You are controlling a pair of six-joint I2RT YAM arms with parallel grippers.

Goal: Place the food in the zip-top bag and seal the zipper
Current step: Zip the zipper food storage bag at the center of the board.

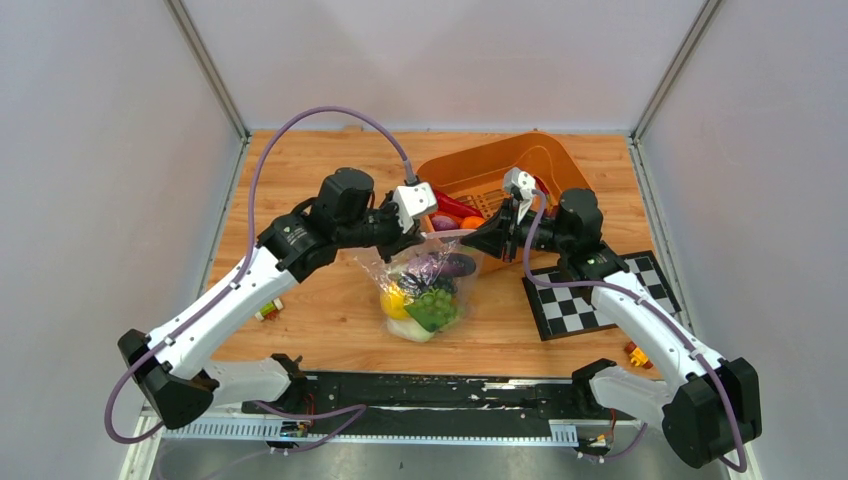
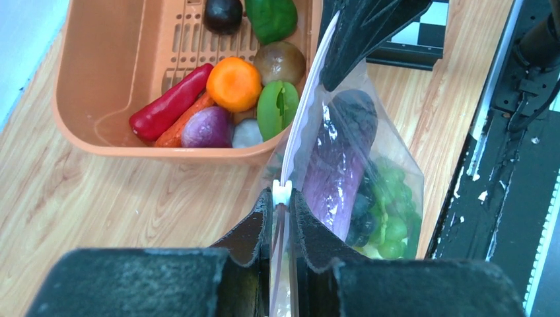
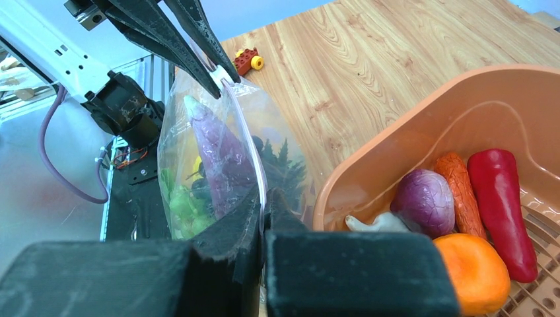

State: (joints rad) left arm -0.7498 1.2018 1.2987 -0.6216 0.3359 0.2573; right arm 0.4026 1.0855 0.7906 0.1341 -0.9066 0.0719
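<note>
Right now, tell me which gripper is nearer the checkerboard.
Right. The right gripper pinches the bag at its end on the checkerboard side. The left gripper pinches the zipper slider, farther away.

This is a robotics lab, a closed test cell rather than anyone's kitchen. Blank grey panels (image 1: pixel 100 150) held in metal frame posts (image 1: pixel 205 65) wall in a wood-grain table (image 1: pixel 330 330) on three sides. A left arm (image 1: pixel 230 300) and a right arm (image 1: pixel 640 320), both white and black, are bolted to a black rail (image 1: pixel 430 390) at the near edge, trailing purple cables (image 1: pixel 300 120). A checkerboard card (image 1: pixel 590 300) lies flat on the table, and the orange tub (image 1: pixel 500 160) holds only plastic toy food (image 2: pixel 234 82).
</note>
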